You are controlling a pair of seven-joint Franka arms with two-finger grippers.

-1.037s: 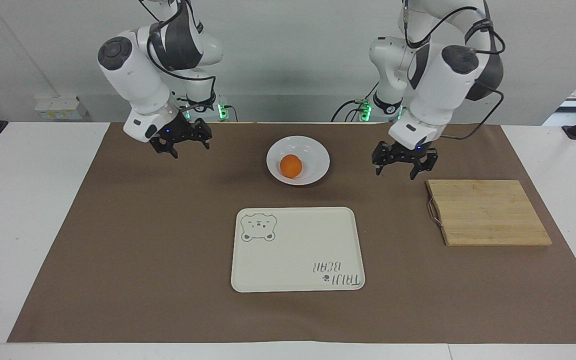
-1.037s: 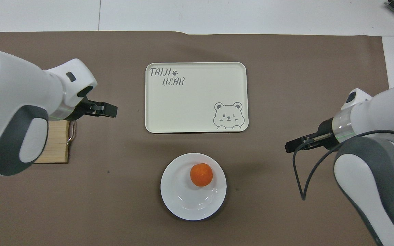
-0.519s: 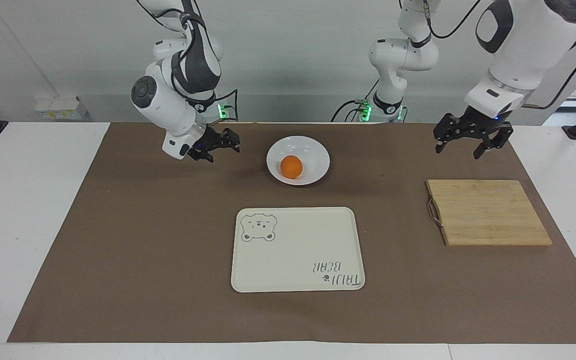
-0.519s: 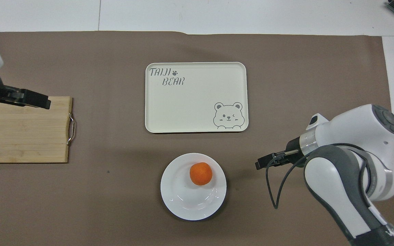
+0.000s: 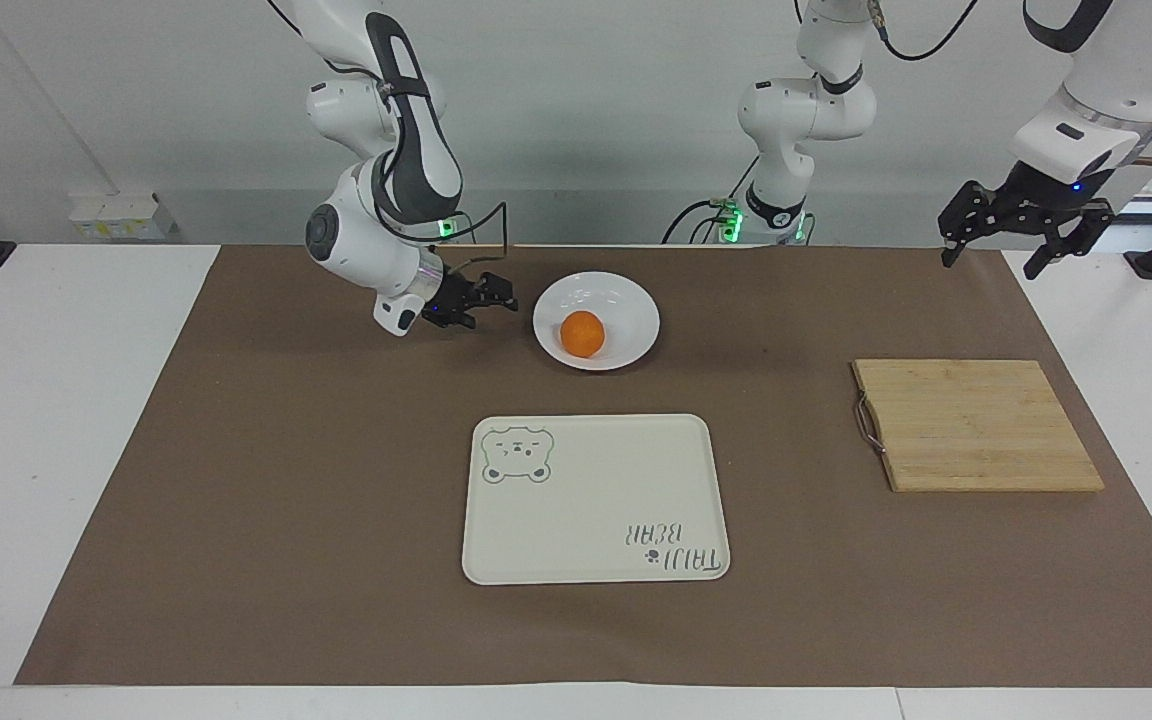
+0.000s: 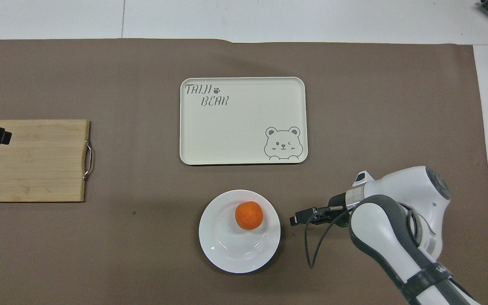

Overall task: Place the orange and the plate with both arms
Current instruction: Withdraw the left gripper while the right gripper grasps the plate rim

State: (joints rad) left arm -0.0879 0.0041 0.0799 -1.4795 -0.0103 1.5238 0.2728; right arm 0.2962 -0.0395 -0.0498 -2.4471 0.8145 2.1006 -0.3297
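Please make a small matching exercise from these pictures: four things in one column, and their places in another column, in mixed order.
1. orange
2. plate
3. right gripper
4. left gripper

A. raised, at the left arm's end of the table
B. low, beside the plate, apart from it
C. on the plate
D. on the brown mat, nearer to the robots than the tray

Pairs: 1-C, 2-D, 3-B, 4-A

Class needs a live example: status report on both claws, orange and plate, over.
Right claw low beside plate, not touching. Left claw open, raised at its table end. Orange on plate. Nothing in the way.
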